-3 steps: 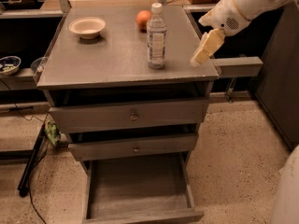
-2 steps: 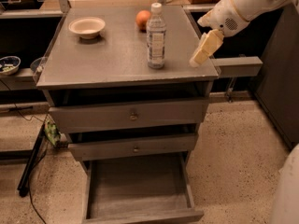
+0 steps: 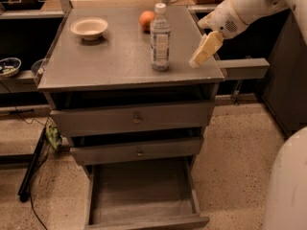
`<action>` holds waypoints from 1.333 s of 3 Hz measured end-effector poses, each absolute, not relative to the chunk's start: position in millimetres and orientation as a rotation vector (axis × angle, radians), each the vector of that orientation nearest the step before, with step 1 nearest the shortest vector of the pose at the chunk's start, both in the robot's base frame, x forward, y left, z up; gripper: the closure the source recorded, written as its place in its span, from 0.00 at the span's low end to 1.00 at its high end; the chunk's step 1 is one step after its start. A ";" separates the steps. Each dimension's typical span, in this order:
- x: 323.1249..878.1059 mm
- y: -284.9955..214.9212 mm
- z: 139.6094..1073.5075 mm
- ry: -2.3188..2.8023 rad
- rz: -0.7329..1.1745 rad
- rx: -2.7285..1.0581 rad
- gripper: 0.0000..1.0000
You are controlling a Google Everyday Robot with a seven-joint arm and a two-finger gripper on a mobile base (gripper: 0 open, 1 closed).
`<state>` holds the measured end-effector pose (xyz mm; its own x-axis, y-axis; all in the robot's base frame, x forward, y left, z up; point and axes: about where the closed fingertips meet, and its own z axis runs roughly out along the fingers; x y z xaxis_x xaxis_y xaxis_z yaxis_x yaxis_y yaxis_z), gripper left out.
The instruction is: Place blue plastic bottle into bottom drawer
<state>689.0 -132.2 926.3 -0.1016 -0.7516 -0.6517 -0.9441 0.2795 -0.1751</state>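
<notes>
Blue plastic bottle (image 3: 160, 40), small, clear and faintly bluish with a white screw cap and pale label, stands upright on the grey metal bench (image 3: 110, 63), long axis vertical. The cream-coloured claw (image 3: 197, 59) hangs near it, on the bottle's right in this view. It is angled down over the bench's right edge, with a clear gap to the bottle and no contact. Apart or together? Apart. So the reach looks sideways, leftward from the claw at about label height, to close across the upright body. A round orange (image 3: 146, 19) sits beyond the bottle, farther from the claw. The deep grey bottom drawer (image 3: 141, 190) lies pulled out, well below the claw and to its left.
</notes>
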 end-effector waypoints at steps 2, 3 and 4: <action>727.1 -86.5 903.0 1.811 0.488 -1.554 0.00; 727.8 -85.9 902.5 1.810 0.490 -1.554 0.00; 738.1 -81.2 898.8 1.764 0.522 -1.513 0.00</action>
<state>738.1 -81.2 898.8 -0.0292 -0.6608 -0.7500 -0.9624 0.2212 -0.1574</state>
